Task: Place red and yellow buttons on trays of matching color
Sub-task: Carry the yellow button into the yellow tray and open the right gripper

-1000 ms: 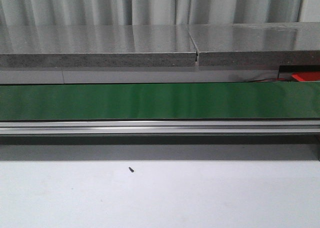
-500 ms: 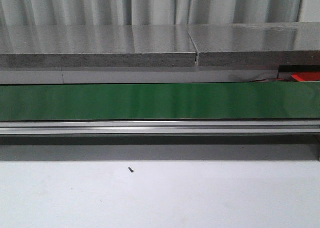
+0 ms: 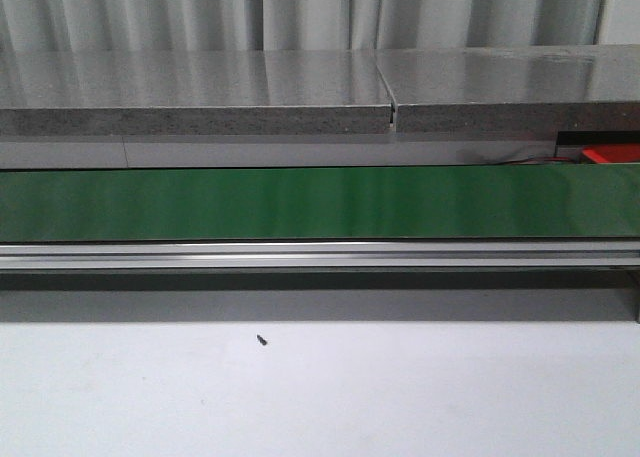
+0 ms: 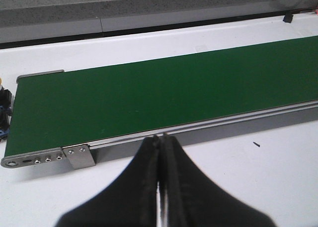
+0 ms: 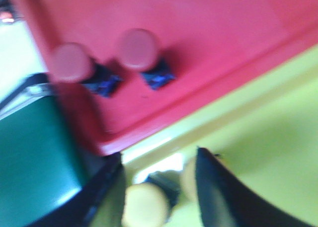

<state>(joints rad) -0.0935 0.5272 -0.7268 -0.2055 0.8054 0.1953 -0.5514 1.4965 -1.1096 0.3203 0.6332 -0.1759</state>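
Even, fairly bright indoor light. The front view is sharp, with soft pale glare streaks along the green conveyor belt (image 3: 320, 204) and a dark shadow band beneath its rail. The left wrist view is clear, its near black fingers (image 4: 149, 187) slightly soft. The right wrist view is heavily blurred throughout, colours smeared.

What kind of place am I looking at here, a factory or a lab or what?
Probably a lab test bench copying a factory sorting line. A long green conveyor belt in a metal frame crosses a plain white table, with pale curtains behind. Round-capped red buttons sit on a red plastic tray beside a yellow tray.
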